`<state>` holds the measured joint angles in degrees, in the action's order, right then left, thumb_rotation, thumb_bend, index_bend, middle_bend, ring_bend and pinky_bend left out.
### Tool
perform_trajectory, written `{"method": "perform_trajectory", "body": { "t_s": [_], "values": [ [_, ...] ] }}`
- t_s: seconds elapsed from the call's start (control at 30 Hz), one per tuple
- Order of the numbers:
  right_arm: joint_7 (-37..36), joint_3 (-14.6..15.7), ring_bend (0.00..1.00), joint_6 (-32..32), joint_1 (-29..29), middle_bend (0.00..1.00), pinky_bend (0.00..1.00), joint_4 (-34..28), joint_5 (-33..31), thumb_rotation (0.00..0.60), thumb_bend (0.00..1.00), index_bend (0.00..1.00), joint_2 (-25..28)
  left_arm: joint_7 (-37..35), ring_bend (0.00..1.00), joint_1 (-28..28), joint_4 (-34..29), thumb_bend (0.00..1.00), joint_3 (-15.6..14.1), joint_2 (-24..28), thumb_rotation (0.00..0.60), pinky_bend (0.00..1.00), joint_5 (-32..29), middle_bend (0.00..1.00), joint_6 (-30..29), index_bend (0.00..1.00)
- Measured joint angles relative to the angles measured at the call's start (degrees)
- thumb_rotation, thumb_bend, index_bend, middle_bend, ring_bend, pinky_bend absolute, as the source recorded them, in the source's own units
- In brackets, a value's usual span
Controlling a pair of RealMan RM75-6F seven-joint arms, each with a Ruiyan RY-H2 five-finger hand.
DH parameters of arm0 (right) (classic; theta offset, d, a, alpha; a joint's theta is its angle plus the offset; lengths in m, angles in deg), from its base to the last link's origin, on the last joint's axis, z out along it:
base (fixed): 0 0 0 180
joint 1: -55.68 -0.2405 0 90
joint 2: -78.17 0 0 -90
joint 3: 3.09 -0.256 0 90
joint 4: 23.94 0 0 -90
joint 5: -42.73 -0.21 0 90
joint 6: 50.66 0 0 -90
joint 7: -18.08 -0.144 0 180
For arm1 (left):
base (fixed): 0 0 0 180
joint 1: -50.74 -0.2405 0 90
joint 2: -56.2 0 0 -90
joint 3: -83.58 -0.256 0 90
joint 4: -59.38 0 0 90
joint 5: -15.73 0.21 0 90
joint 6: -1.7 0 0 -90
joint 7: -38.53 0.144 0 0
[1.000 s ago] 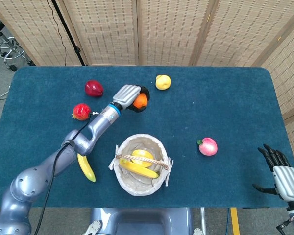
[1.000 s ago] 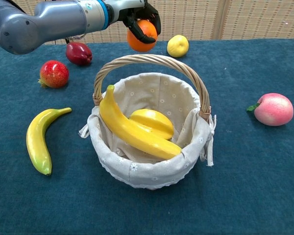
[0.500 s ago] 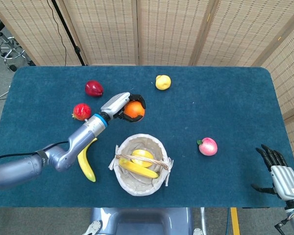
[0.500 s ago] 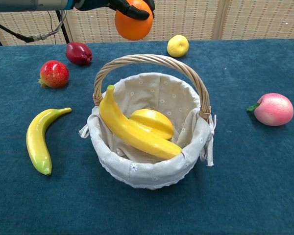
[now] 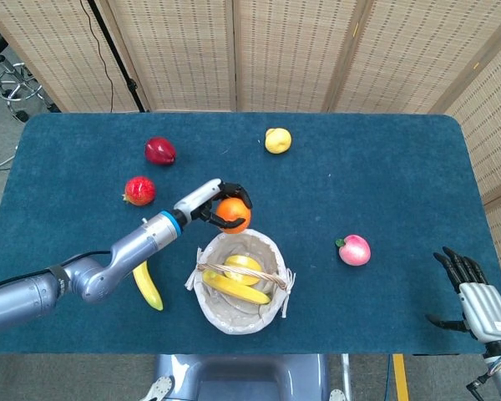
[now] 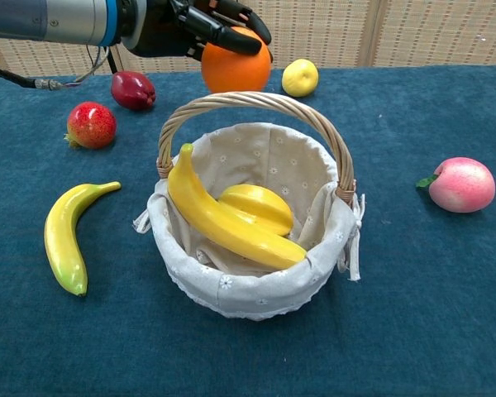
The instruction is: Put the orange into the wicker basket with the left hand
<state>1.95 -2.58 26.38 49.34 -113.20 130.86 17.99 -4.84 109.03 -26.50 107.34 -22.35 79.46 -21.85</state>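
My left hand [image 5: 215, 205] [image 6: 200, 26] holds the orange [image 5: 234, 214] [image 6: 236, 71] in the air, its dark fingers wrapped over the top. The fruit hangs just above the far rim of the wicker basket [image 5: 274, 288] [image 6: 337, 207], close to the arched handle [image 6: 256, 102]. The cloth-lined basket stands at the table's front middle with a yellow banana and a yellow star fruit inside. My right hand [image 5: 472, 284] stays low at the table's front right corner, fingers spread, holding nothing.
A loose banana [image 5: 147, 286] [image 6: 67, 237] lies left of the basket. A pomegranate [image 5: 139, 190] [image 6: 91, 125], a dark red apple [image 5: 159, 151] [image 6: 133, 89] and a lemon [image 5: 277, 140] [image 6: 300, 78] sit behind; a peach [image 5: 355, 250] [image 6: 460, 184] lies at the right.
My left hand has carried the orange higher and toward me, from beside the lemon area to just over the basket's far rim. The right hand has barely moved.
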Motion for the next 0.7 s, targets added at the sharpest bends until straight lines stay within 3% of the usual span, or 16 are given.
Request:
{"method": "perform_trajectory", "body": {
  "t_s": [0.4, 0.7],
  "values": [
    [-0.66, -0.11, 0.00, 0.95, 0.38, 0.00, 0.00, 0.08, -0.11, 0.600, 0.00, 0.04, 0.37, -3.44, 0.47, 0.38, -4.98, 0.49, 2.04, -1.10, 0.600, 0.49, 3.40, 0.51, 4.88, 0.64],
    [-0.85, -0.10, 0.00, 1.28, 0.47, 0.00, 0.00, 0.00, 0.15, 0.600, 0.00, 0.04, 0.50, -1.63, 0.47, -3.49, -13.27, 0.49, 1.88, 4.63, 0.600, 0.49, 5.59, 0.51, 1.57, 0.64]
  ]
}}
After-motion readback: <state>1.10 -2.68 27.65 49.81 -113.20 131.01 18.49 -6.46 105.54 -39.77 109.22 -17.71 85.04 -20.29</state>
